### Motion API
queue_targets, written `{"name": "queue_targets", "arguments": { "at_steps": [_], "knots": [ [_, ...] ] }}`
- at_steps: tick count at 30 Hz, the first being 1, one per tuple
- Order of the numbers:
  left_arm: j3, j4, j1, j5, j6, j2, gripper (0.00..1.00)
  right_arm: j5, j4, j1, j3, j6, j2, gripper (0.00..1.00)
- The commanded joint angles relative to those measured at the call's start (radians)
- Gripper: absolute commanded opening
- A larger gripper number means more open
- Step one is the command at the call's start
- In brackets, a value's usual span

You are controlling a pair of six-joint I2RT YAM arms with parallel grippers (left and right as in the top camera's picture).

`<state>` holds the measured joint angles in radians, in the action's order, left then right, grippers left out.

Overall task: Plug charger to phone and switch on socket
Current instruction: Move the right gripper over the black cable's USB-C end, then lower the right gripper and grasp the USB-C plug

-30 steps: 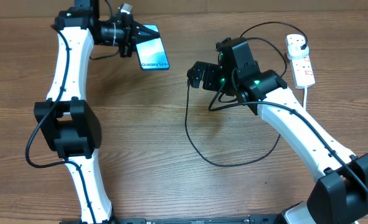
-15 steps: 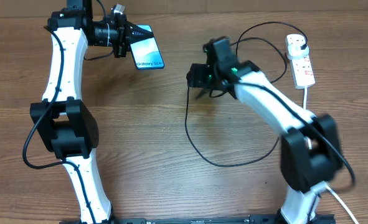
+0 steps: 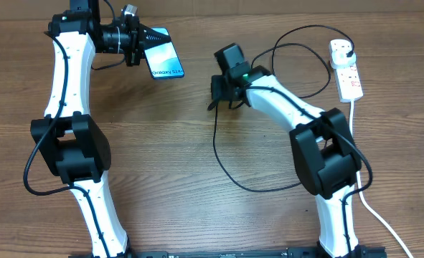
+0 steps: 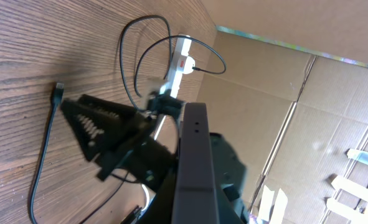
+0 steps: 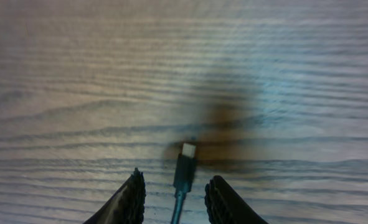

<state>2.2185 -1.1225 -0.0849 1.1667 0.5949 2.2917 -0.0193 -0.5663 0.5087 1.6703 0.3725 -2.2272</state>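
Observation:
My left gripper (image 3: 138, 43) is shut on the phone (image 3: 164, 61), holding it above the back of the table, left of centre, with the light blue screen facing up. In the left wrist view the phone's dark edge (image 4: 195, 155) fills the middle. The charger's black cable (image 3: 214, 147) loops across the table to its plug in the socket (image 3: 346, 72) at the far right. My right gripper (image 3: 217, 93) is low over the connector end. In the right wrist view the connector tip (image 5: 188, 150) lies on the wood between the fingers (image 5: 134, 199), with a gap on each side.
The socket's thick white cord (image 3: 354, 136) runs down the right side past the right arm. The cable's wide loop (image 3: 269, 188) lies in the middle of the wooden table (image 3: 161, 165). Cardboard boxes (image 4: 308, 112) stand beyond the table.
My right gripper has swung left and come down over the connector tip, and its jaws have narrowed around the cable. The left arm has carried the phone slightly left.

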Motion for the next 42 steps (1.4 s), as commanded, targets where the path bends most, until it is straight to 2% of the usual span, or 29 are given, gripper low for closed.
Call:
{"name": "queue_targets", "arguments": {
  "at_steps": [1, 24, 30, 35, 42],
  "knots": [
    [0.015, -0.004, -0.001, 0.028, -0.015, -0.014, 0.04, -0.074, 0.014, 0.024, 0.03, -0.015, -0.02, 0.3],
    [0.015, -0.008, 0.0, 0.028, -0.016, -0.014, 0.04, -0.111, 0.04, 0.029, 0.029, 0.047, -0.074, 0.27],
    [0.015, -0.012, 0.0, 0.028, -0.016, -0.014, 0.04, -0.111, 0.001, 0.029, 0.029, 0.126, -0.074, 0.19],
    [0.015, -0.026, 0.0, 0.027, -0.016, -0.014, 0.04, -0.111, -0.024, 0.028, 0.029, 0.16, -0.074, 0.04],
    [0.015, -0.034, 0.0, 0.028, -0.016, -0.014, 0.04, -0.126, -0.092, 0.028, 0.055, 0.159, -0.058, 0.04]
  ]
}}
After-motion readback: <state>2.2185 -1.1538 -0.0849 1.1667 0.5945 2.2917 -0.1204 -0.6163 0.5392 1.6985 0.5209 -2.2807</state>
